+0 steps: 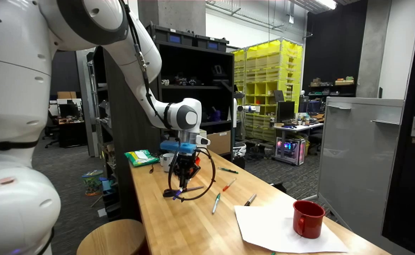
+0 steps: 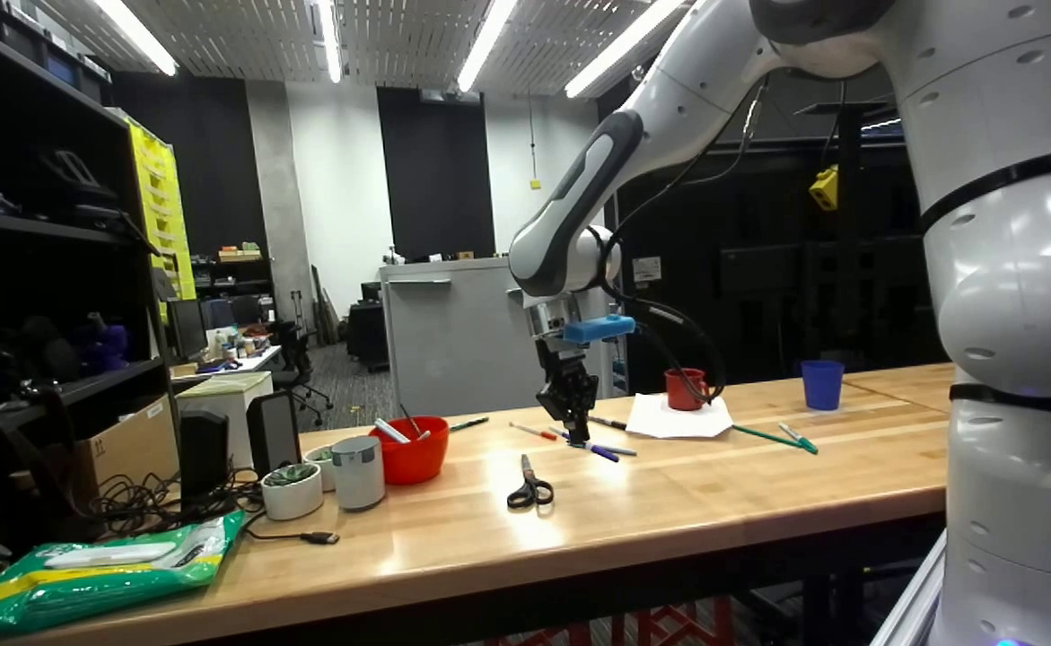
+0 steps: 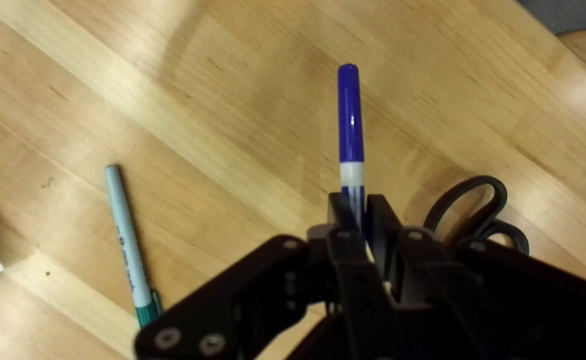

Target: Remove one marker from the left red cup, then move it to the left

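The blue marker (image 3: 351, 120) with a white band is between the fingers of my gripper (image 3: 358, 197) in the wrist view. The fingers are closed on it, and its blue end points away from the gripper. In the exterior views the marker (image 1: 177, 193) (image 2: 604, 452) shows under the gripper (image 1: 183, 186) (image 2: 577, 438), low over the table; I cannot tell whether it touches the wood. The squat red cup (image 2: 413, 456) stands apart from the gripper, with several thin pens in it. In an exterior view the red cup (image 1: 197, 160) is mostly hidden behind the gripper.
Black scissors (image 3: 490, 210) lie close to the gripper. A green-capped pen (image 3: 126, 240) and several other pens lie on the table. A dark red mug (image 1: 308, 219) stands on white paper (image 1: 264, 226). A grey mug (image 2: 359, 474) and a blue cup (image 2: 821, 386) stand farther off.
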Action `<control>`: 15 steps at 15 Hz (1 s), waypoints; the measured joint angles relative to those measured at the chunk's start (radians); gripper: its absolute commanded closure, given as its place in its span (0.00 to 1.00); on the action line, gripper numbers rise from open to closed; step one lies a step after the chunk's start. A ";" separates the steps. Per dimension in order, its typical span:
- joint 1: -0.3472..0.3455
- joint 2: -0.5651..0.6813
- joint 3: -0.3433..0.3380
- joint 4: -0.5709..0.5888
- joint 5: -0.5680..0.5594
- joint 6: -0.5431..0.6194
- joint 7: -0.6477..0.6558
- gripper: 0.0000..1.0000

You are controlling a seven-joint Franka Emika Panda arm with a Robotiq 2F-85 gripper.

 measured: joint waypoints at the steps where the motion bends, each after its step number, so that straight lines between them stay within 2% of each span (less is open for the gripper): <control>1: 0.000 0.008 -0.002 -0.006 0.001 0.001 0.000 0.97; 9: -0.018 0.050 -0.015 -0.060 0.010 0.043 -0.002 0.97; 10: -0.021 0.053 -0.015 -0.066 0.012 0.052 -0.002 0.62; 12: -0.024 0.056 -0.016 -0.075 0.020 0.064 -0.003 0.58; 15: -0.026 0.057 -0.016 -0.081 0.021 0.078 -0.003 0.40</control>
